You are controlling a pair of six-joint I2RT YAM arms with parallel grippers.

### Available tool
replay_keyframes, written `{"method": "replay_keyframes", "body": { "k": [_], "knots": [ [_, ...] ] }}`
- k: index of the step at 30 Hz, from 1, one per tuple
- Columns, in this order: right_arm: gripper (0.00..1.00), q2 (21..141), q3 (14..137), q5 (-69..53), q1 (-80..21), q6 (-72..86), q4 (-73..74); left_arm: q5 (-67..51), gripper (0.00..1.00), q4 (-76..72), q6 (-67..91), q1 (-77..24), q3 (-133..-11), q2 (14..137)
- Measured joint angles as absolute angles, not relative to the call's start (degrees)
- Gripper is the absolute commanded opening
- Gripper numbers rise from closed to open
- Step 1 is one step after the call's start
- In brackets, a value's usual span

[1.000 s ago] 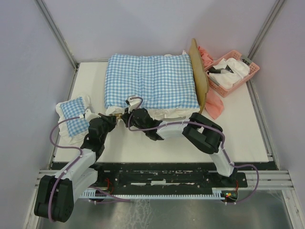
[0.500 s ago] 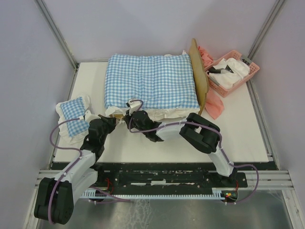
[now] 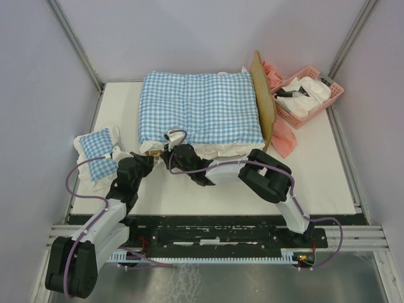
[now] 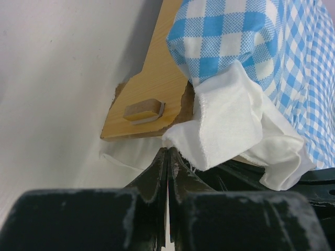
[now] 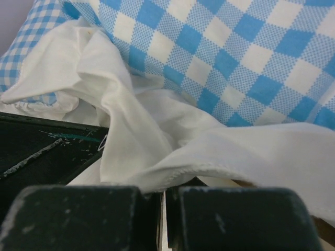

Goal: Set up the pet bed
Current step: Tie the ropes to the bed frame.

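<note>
Your left gripper [image 4: 167, 155] and right gripper [image 5: 162, 197] are both closed tight at the white frill [image 4: 230, 120] of the checked cushion [image 3: 199, 107] lying on the pet bed [image 4: 157, 78]; if either has caught frill, pulling back drags the cushion off or skews the frame

Light-wood pet bed [image 4: 157, 78], headboard [image 3: 264, 104] upright, largely covered

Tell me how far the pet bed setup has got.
Done: the checked cushion lies on the pet bed, headboard upright. In hand: the left hand and right hand, both shut, sit at the cushion's near corner by its white frill. Left: the small checked pillow lies on the table, off the bed.
</note>
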State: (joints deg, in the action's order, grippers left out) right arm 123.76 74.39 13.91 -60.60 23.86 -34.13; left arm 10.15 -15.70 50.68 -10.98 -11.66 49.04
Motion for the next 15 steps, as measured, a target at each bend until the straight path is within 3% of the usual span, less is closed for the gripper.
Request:
{"method": "replay_keyframes", "body": {
  "k": [15],
  "knots": [
    [0.02, 123.8, 77.8, 12.4, -61.5, 19.4, -27.6, 10.2, 0.03, -15.8, 50.7, -11.0, -11.7, 50.3]
  ]
}}
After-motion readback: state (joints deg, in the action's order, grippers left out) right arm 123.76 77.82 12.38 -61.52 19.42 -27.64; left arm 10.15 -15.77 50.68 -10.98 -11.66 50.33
